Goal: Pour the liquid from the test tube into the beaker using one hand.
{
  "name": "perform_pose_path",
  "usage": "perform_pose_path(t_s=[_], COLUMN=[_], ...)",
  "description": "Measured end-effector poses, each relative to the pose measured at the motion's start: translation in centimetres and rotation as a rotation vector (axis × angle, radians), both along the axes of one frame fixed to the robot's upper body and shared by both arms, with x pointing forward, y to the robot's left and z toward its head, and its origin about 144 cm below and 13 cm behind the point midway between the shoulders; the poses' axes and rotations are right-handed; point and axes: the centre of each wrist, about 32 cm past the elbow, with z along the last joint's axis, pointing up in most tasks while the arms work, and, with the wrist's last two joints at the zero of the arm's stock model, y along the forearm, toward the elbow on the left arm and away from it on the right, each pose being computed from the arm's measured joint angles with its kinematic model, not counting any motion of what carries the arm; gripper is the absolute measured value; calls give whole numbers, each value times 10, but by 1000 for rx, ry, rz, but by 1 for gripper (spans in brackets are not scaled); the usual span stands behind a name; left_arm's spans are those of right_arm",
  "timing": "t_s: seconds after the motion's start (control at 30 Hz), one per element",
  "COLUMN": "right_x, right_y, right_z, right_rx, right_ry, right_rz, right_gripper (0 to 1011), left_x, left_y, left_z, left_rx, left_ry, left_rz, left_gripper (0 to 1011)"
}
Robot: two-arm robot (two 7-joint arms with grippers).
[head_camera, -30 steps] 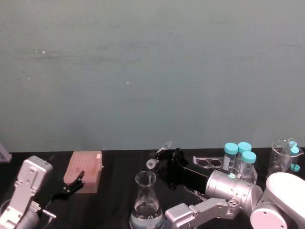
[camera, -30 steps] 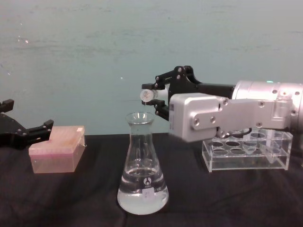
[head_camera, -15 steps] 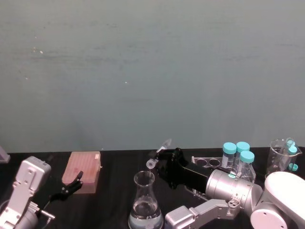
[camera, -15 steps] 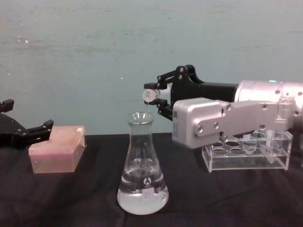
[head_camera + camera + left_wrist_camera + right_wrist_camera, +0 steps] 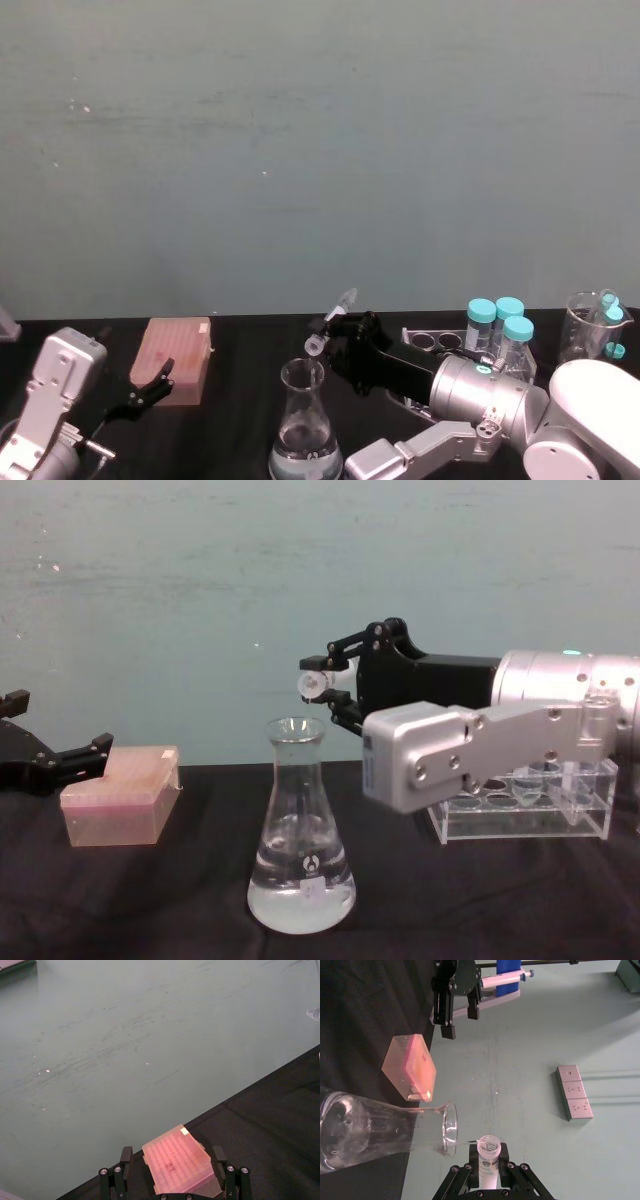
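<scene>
Pink box (image 5: 118, 795) — acrylic rack (image 5: 540, 817) (teal-capped tubes (image 5: 503, 325))

Our head camera looks forward and down from close behind the table (image 5: 250, 345), catching the beaker (image 5: 305, 425) at its 6 o'clock edge. Our chest camera sits lower and looks level across the same tabletop, meeting that beaker side-on and near. Our left wrist camera faces 12 o'clock over the pink tip box (image 5: 177, 1160) to the wall (image 5: 150, 1035); our right wrist camera, hard by the test tube (image 5: 488, 1162), faces 9 o'clock past the beaker's mouth to that same box.
</scene>
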Motion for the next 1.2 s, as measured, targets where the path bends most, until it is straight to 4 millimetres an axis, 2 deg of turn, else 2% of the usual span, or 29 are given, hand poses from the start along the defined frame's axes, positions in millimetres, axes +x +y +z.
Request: perform_pose_path(t_s=[1.2], right_x=[5], right_y=[6], right_z=[1], right_rx=[-85], right_ry=[-112], right_rz=[15], right_gripper=[224], left_x=[0], left_y=[0], left_z=[0], left_rx=[0], left_ry=[0], left_rz=[0], left_gripper=[1000])
